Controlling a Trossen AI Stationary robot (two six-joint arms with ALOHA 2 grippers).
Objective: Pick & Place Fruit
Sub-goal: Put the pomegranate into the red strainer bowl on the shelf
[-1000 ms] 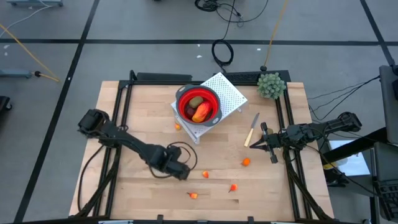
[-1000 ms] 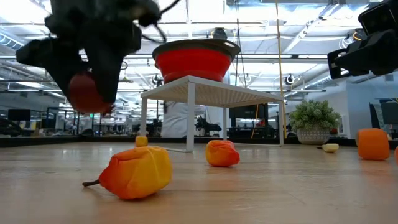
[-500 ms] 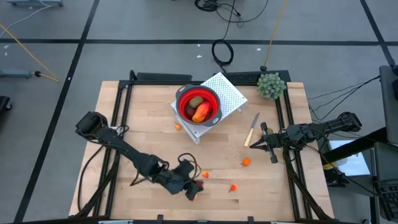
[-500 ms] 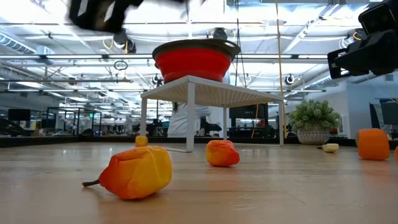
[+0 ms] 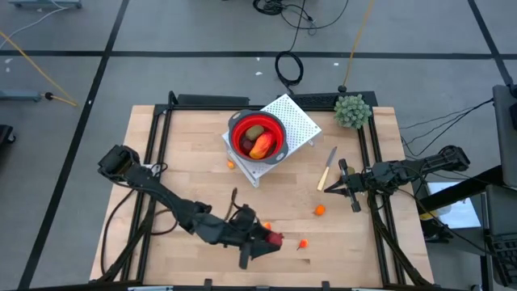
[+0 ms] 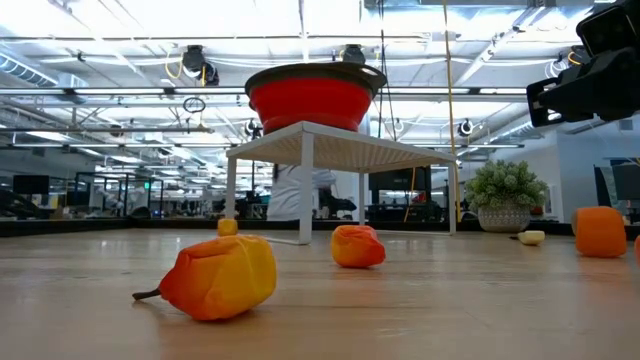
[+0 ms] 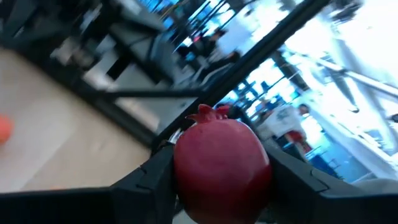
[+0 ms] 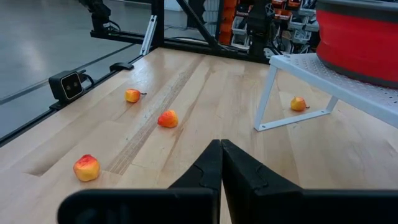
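Note:
My left gripper (image 5: 273,240) hovers over the near middle of the table, shut on a dark red ball (image 7: 221,165) with a small crown on it. A red bowl (image 5: 277,145) stands on a white perforated rack (image 5: 297,121) at the far middle. A brown oval (image 5: 254,131) and a red-and-yellow piece (image 5: 260,148) lie in the bowl. Small orange bits (image 5: 320,211) (image 5: 303,242) (image 5: 231,165) lie on the wood. At the right edge my right gripper (image 5: 349,187) waits, shut on nothing. My left gripper pinches the dark red ball by two opposite sides (image 7: 183,171) between its two fingers (image 7: 149,183). The fingers lie about level and point toward the table's right edge. The ball is lifted clear of the table.
A pale-handled knife (image 5: 327,168) lies right of the rack, and a green bushy plant (image 5: 353,111) stands at the far right corner. In the low view an orange-yellow fruit (image 6: 218,277) lies nearest. A black frame (image 5: 161,129) borders the table.
My left gripper has risen with the dark red ball, out of the top of the low view, and has moved toward the table's right and near edges. It has tipped from pointing down to about level. The ball stays between the fingers.

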